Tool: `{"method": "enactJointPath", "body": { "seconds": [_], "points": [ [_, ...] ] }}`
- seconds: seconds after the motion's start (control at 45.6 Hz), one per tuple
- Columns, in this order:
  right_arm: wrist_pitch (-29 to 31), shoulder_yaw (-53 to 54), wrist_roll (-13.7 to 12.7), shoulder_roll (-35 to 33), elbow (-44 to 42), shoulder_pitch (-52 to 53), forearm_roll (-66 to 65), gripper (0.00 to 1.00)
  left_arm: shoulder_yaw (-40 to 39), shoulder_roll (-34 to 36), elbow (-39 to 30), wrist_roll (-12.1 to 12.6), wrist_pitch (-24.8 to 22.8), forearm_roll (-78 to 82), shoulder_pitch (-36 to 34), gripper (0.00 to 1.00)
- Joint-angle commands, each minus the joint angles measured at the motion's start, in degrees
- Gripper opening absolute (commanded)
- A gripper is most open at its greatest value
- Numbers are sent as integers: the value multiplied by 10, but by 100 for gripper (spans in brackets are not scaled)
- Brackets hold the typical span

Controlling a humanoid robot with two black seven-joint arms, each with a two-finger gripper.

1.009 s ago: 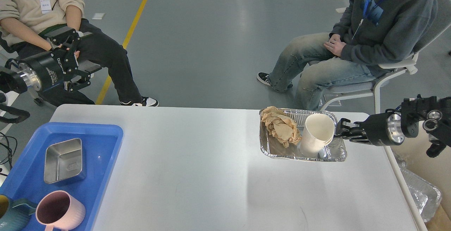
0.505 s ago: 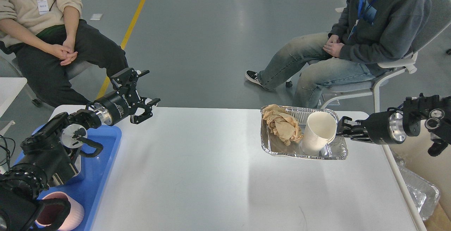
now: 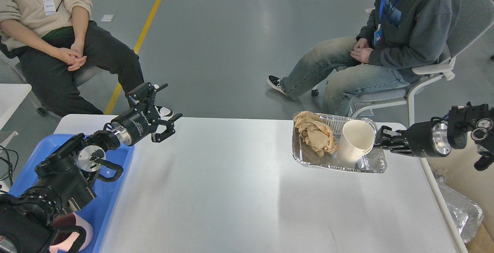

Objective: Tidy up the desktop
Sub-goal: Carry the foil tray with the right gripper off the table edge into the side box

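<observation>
The desktop (image 3: 231, 191) is a wide white-grey tabletop. A foil tray (image 3: 339, 165) is held up above its back right, holding crumpled brown paper (image 3: 314, 135) and a white paper cup (image 3: 355, 141) that leans to the right. My right gripper (image 3: 380, 139) reaches in from the right and is shut on the foil tray's right rim, just right of the cup. My left gripper (image 3: 166, 104) is open and empty, raised above the desktop's back left edge, beside the blue tray.
A blue plastic tray (image 3: 115, 176) lies at the left edge, mostly covered by my left arm; a pink cup (image 3: 83, 230) peeks out at its front. Two people sit beyond the table's far edge. Stacked foil trays (image 3: 463, 210) lie off the right edge.
My left arm swung in from the far left to over the table's back left corner, now covering the blue tray. The foil tray and my right gripper shifted slightly right.
</observation>
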Motion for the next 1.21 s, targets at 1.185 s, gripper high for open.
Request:
{"method": "enactJointPath", "body": {
  "seconds": [1.185],
  "points": [
    [-170, 46, -1, 61, -553, -148, 295, 0, -8, -18, -6, -27, 24, -29, 2, 97]
  ]
}}
